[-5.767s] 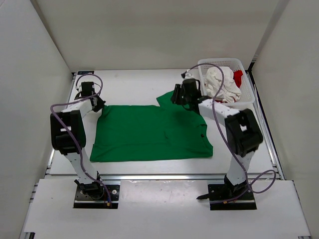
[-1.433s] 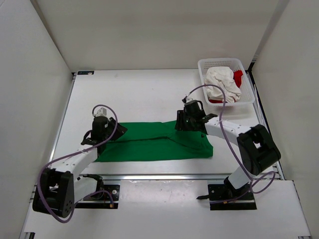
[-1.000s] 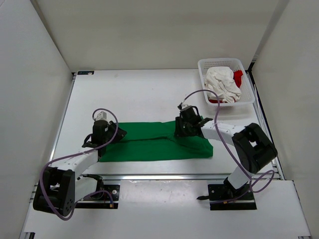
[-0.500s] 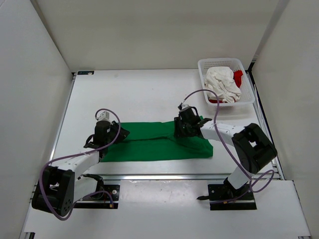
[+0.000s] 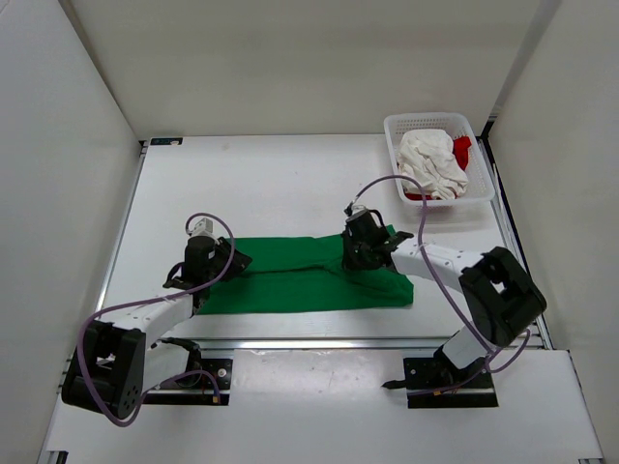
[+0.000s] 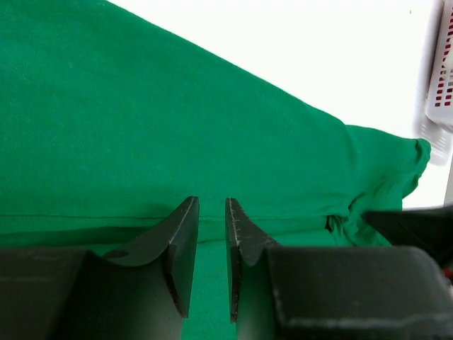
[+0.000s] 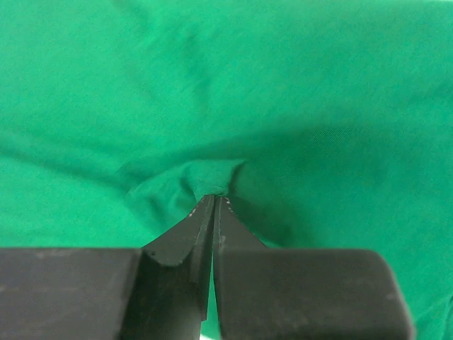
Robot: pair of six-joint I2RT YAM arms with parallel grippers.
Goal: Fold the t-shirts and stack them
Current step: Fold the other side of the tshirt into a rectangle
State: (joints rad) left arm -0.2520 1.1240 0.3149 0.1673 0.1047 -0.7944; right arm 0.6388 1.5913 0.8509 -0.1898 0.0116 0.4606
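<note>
**A:** From above, the bright green cloth t-shirt [image 5: 300, 275] lies folded into a long band near the front edge of the white table [image 5: 261, 184]. The white plastic mesh basket [image 5: 391, 145] at far right holds the crumpled white t-shirt [image 5: 430, 159] and red t-shirt [image 5: 462, 147].

**B:** Only the wrist views show the grips. The right gripper [image 7: 214, 198] is clenched on a puckered tuck of green cloth. The left gripper [image 6: 211, 205] is released, its jaws a narrow gap apart just over the shirt.

A white table top [image 5: 280, 184] is found enclosed by plain white panels: a left wall [image 5: 58, 145], a back wall [image 5: 290, 68] across the upper frame, and a right wall [image 5: 571, 174]. A metal rail [image 5: 309, 342] is noted along its lower edge. Lighting is even and diffuse.
</note>
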